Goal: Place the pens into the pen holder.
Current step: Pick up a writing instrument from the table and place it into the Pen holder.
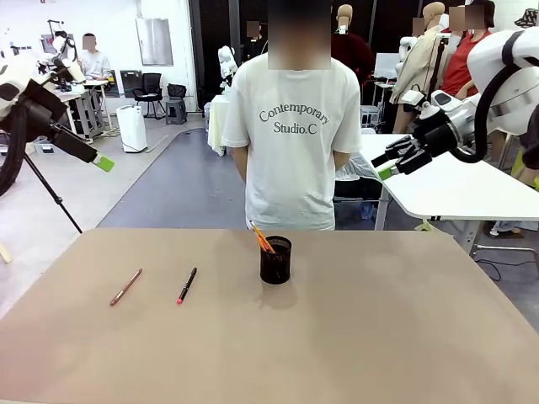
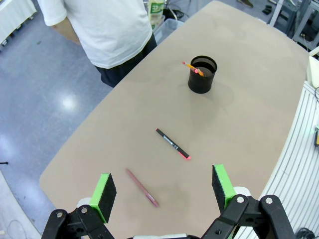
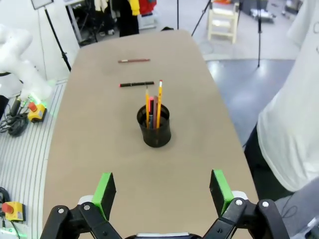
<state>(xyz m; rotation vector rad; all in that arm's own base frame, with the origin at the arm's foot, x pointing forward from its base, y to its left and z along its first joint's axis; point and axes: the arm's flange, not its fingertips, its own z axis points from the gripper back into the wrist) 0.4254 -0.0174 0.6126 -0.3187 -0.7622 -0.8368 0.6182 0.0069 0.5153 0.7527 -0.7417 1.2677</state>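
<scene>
Front: black red-tipped pen and reddish-brown pen lie flat on the table, left of the mesh pen holder. Orange pencils already stand in it.
Left wrist: left gripper is wide and empty, hanging above both loose pens.
Right wrist: right gripper is wide and empty, facing the holder.
Pens look light, stiff and round, so likely to roll. Pinch mid-shaft, across the barrel. Holder looks light and may tip.

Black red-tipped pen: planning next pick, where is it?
Front view: the black pen lies on the table, left of centre, between the reddish-brown pen and the pen holder.
</scene>
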